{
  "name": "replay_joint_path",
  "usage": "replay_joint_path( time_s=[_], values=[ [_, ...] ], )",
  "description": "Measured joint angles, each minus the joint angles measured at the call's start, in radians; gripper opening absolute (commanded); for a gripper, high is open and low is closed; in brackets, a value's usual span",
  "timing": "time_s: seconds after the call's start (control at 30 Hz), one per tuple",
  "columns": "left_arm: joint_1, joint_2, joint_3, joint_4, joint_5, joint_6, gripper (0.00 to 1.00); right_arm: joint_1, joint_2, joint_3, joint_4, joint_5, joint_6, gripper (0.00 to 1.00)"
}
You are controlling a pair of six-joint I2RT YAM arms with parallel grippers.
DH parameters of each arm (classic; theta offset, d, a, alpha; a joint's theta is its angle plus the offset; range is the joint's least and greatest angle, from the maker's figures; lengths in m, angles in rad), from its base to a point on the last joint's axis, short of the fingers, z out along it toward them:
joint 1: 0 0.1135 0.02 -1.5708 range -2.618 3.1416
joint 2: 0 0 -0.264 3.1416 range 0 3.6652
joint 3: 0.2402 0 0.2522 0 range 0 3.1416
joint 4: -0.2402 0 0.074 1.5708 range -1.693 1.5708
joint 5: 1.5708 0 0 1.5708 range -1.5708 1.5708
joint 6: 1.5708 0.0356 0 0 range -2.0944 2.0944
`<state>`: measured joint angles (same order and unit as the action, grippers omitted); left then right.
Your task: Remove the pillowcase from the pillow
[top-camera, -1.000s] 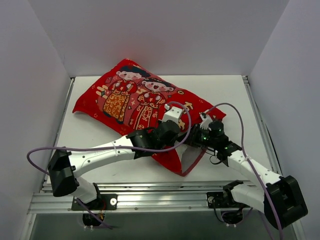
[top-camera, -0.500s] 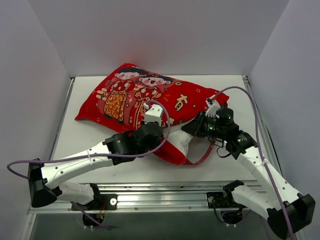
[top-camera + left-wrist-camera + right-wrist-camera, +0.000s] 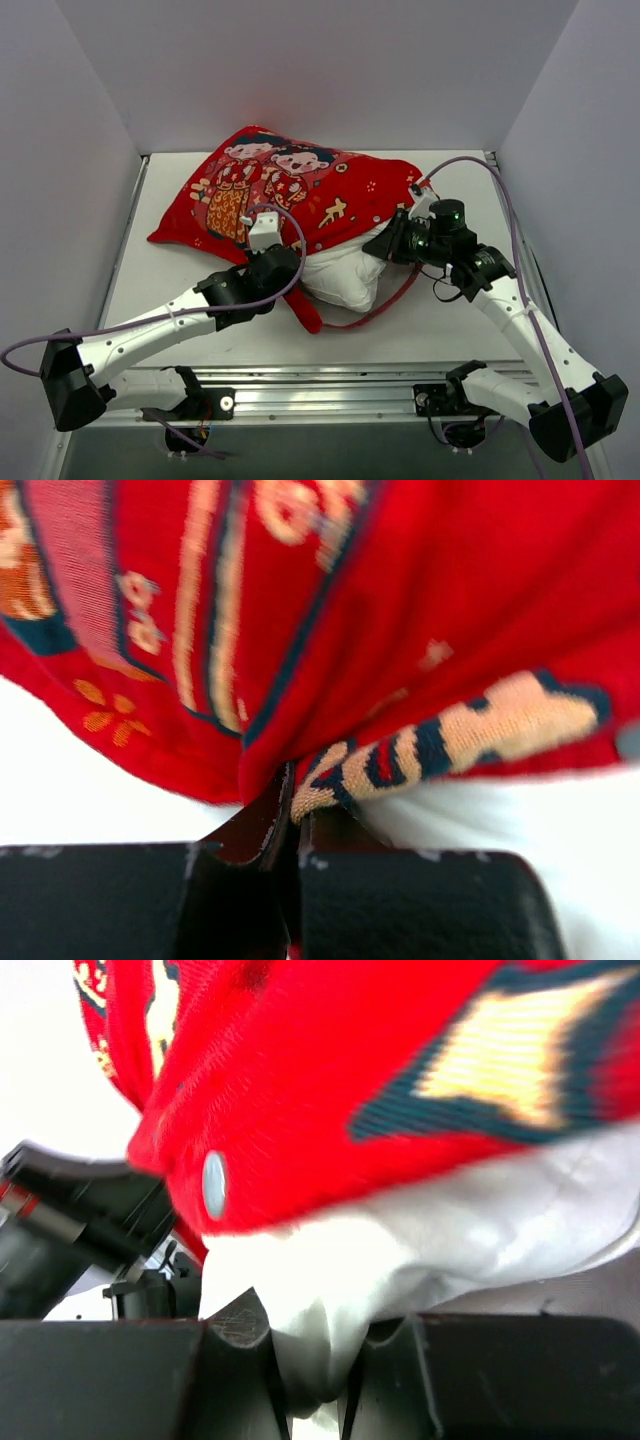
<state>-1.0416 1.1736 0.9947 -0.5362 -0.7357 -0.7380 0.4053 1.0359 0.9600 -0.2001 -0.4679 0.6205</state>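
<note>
Pillowcase [image 3: 300, 190] has slid farther off pillow [image 3: 345, 275], left claw [image 3: 295, 800] pinching it, right claw [image 3: 310, 1360] pinching pillow.

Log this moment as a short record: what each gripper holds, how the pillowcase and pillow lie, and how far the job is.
left gripper: shut on a fold of the pillowcase near its open end
right gripper: shut on a white corner of the pillow
pillowcase: covers most of the pillow, toward the far left
pillow: near right end bare, outside the red fabric
progress: partly removed, not yet off
</note>
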Motion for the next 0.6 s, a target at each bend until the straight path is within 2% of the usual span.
replay_joint_path(
  time_s=[0.13,0.27,0.3,0.37,0.5,0.6],
  values=[
    [0.079,0.057,-0.01,0.063,-0.055,-0.064,0.05,0.0,0.012,0.023,-0.001,-0.005,0.008,0.0],
    [0.117,0.108,-0.039,0.141,-0.126,-0.129,0.12,-0.001,0.012,0.04,-0.007,-0.005,0.014,0.0],
    [0.129,0.118,-0.041,0.148,-0.137,-0.15,0.17,-0.001,0.011,0.041,-0.007,-0.007,0.017,0.0],
    [0.169,0.138,-0.048,0.175,-0.17,-0.188,0.19,-0.002,0.011,0.041,-0.006,-0.012,0.03,0.0],
    [0.232,0.155,-0.077,0.257,-0.206,-0.193,0.2,-0.008,0.011,0.038,0.018,-0.035,0.054,0.0],
    [0.264,0.178,-0.079,0.311,-0.238,-0.176,0.25,-0.011,0.009,0.032,0.029,-0.048,0.06,0.0]
  ],
)
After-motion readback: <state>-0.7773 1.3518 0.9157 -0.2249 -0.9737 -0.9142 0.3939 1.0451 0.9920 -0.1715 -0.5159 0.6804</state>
